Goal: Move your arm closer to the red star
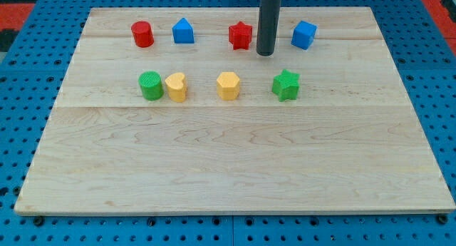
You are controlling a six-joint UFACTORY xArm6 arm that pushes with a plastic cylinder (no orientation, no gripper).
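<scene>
The red star [241, 36] sits near the view's top, middle of the wooden board [228, 160]. My tip [265, 54] is at the end of the dark rod, just to the right of the red star and slightly below it, a small gap apart. The blue cube [303, 34] is to the tip's right.
A red cylinder [142, 33] and a blue pentagon-like block [183, 31] lie at the top left. Below, in a row: a green cylinder [150, 85], a yellow heart [176, 87], a yellow hexagon [228, 85], a green star [286, 85]. Blue pegboard surrounds the board.
</scene>
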